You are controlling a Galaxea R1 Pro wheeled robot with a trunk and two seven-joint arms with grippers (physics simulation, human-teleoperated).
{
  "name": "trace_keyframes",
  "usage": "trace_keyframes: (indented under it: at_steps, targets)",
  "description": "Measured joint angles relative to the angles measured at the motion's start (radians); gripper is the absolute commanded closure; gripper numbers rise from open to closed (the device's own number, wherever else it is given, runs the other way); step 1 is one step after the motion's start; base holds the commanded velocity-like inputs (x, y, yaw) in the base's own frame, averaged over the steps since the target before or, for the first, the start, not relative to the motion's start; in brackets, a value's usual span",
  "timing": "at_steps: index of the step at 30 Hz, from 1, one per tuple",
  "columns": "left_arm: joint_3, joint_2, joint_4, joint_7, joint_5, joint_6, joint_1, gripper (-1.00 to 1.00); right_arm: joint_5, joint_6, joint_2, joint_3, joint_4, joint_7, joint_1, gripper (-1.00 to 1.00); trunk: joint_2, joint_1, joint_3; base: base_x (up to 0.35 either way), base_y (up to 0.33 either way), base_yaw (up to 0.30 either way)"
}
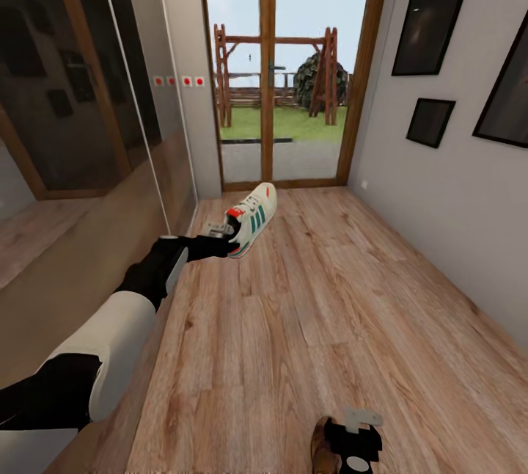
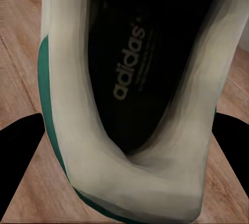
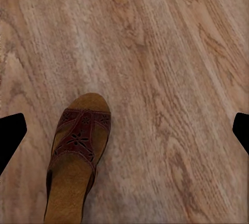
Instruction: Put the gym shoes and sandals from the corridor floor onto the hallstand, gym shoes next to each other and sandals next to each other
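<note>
One gym shoe (image 1: 254, 219), white with green stripes and a red patch, hangs above the corridor floor (image 1: 330, 312) with my left gripper (image 1: 229, 234) shut on its heel end. The left wrist view looks into its dark insole (image 2: 129, 68), with black fingers (image 2: 18, 146) at either side. My right gripper (image 1: 356, 441) hovers low and open over the planks. One brown sandal (image 3: 78, 154) lies flat on the floor below it, off toward one finger (image 3: 10, 135) and untouched; its edge (image 1: 320, 448) shows in the head view. The hallstand is out of view.
A glass door (image 1: 286, 70) with wooden frames closes the corridor's far end. A mirrored wardrobe front (image 1: 88, 92) runs along the left. The right wall (image 1: 455, 188) carries dark framed pictures. Open plank floor lies between them.
</note>
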Motion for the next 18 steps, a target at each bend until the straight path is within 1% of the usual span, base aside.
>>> trace_keyframes:
  at_steps: [1,4,6,8,9,12,14,15,16,17,18]
  targets:
    - [-0.003,0.0,0.0,-0.001,-0.001,0.0,0.0,1.0,0.0,0.0,0.0,0.0,-0.001,0.0,0.0,-1.0,0.0,0.0,-0.001,-0.047,-0.052,0.153]
    - [-0.03,0.0,0.0,-0.002,-0.009,0.003,-0.002,1.0,0.0,0.0,0.0,0.0,-0.005,0.0,0.0,-1.0,0.0,0.0,-0.002,-0.029,-0.032,0.094]
    - [-0.064,0.001,0.0,-0.002,-0.014,0.006,-0.005,1.0,0.0,0.001,0.0,0.0,-0.006,0.0,0.0,-1.0,0.0,0.0,-0.002,-0.011,-0.012,0.036]
    - [-0.08,0.0,-0.001,-0.002,-0.017,0.01,-0.009,1.0,0.0,0.001,0.0,0.0,-0.007,0.0,0.0,-1.0,0.0,0.0,-0.002,-0.004,-0.005,0.014]
    - [-0.09,0.002,-0.001,-0.002,-0.019,0.042,-0.013,1.0,0.0,0.001,0.0,0.0,-0.007,-0.001,0.0,-1.0,0.0,0.0,-0.002,-0.001,-0.001,0.004]
    - [-0.092,0.007,-0.004,-0.002,-0.016,0.087,-0.015,1.0,0.0,0.001,0.0,0.0,-0.007,-0.001,0.0,-1.0,0.0,0.0,-0.002,0.0,0.0,0.012]
    - [-0.091,0.008,-0.009,-0.002,-0.013,0.091,-0.015,1.0,0.0,0.001,0.0,0.0,-0.007,-0.001,0.0,-1.0,0.0,0.0,-0.004,0.0,0.0,0.072]
    - [-0.091,0.008,-0.013,-0.002,-0.013,0.093,-0.016,1.0,-0.001,0.002,0.0,0.0,-0.006,-0.001,0.0,-1.0,-0.007,0.004,-0.008,0.0,0.0,0.122]
    - [-0.091,0.007,-0.014,-0.002,-0.013,0.097,-0.017,1.0,-0.02,0.011,0.0,-0.001,-0.007,-0.002,-0.001,-1.0,-0.014,0.007,-0.013,0.0,0.0,0.133]
    - [-0.091,0.006,-0.014,-0.002,-0.013,0.098,-0.018,1.0,-0.049,0.027,0.0,-0.001,-0.008,-0.002,-0.002,-1.0,-0.021,0.011,-0.017,0.0,0.0,0.142]
    - [-0.09,0.005,-0.014,-0.001,-0.013,0.099,-0.021,1.0,-0.1,0.064,0.0,-0.002,-0.011,-0.001,-0.006,-1.0,-0.028,0.015,-0.022,0.0,0.0,0.147]
